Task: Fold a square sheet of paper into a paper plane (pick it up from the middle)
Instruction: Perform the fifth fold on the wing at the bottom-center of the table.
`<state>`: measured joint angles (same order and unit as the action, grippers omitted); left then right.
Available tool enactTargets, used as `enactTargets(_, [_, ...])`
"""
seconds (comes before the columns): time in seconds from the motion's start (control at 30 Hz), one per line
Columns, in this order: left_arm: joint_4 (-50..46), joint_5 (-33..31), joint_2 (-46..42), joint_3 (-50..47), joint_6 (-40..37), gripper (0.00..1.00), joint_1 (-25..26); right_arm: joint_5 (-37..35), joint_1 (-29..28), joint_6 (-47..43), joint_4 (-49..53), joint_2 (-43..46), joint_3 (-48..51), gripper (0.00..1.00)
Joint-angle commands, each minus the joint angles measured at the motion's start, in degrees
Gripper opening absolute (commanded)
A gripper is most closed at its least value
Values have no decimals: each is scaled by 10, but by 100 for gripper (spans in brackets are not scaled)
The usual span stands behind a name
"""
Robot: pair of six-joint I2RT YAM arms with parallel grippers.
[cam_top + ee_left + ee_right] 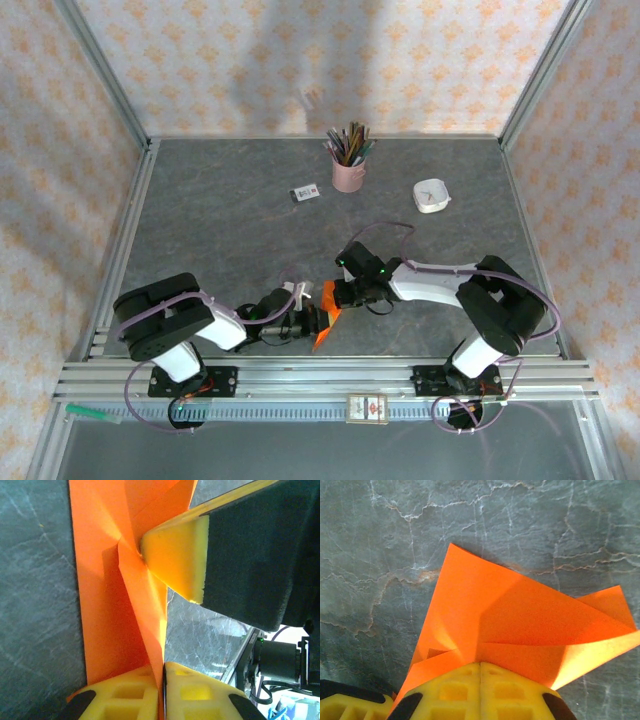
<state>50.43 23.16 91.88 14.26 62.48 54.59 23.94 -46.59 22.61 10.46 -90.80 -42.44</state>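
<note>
The bright-orange sheet of paper (327,314) is creased into layered flaps with a pointed end and stands partly off the grey table near the front edge, between both grippers. My left gripper (164,672) is slightly open around a raised ridge of the paper (107,605). In the top view the left gripper (314,323) reaches in from the left. My right gripper (480,666) is shut on the crease of the paper (520,615), whose flaps fan out ahead of its yellow fingers. One right fingertip (175,555) presses the same fold in the left wrist view. The right gripper (336,296) comes from the right.
A pink pencil cup (349,170) stands at the back centre, a small white card (305,193) to its left, a small white dish (432,195) to its right. Metal rails (320,378) line the near edge; patterned walls close the other sides.
</note>
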Motion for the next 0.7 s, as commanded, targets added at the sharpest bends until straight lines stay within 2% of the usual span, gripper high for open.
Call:
enactTargets(0.0, [-89, -8, -10, -2, -17, 17, -3, -58, 1, -8, 31, -21, 15, 0])
enactTargets(0.17, [-118, -6, -48, 0, -19, 21, -1, -59, 1, -7, 30, -20, 15, 0])
enactTargets(0.47, [-238, -32, -145, 25, -63, 31, -2, -55, 1, -5, 25, -23, 16, 0])
enactTargets(0.67, [-333, -65, -199, 67, -117, 30, -2, -56, 1, -3, 25, -22, 17, 0])
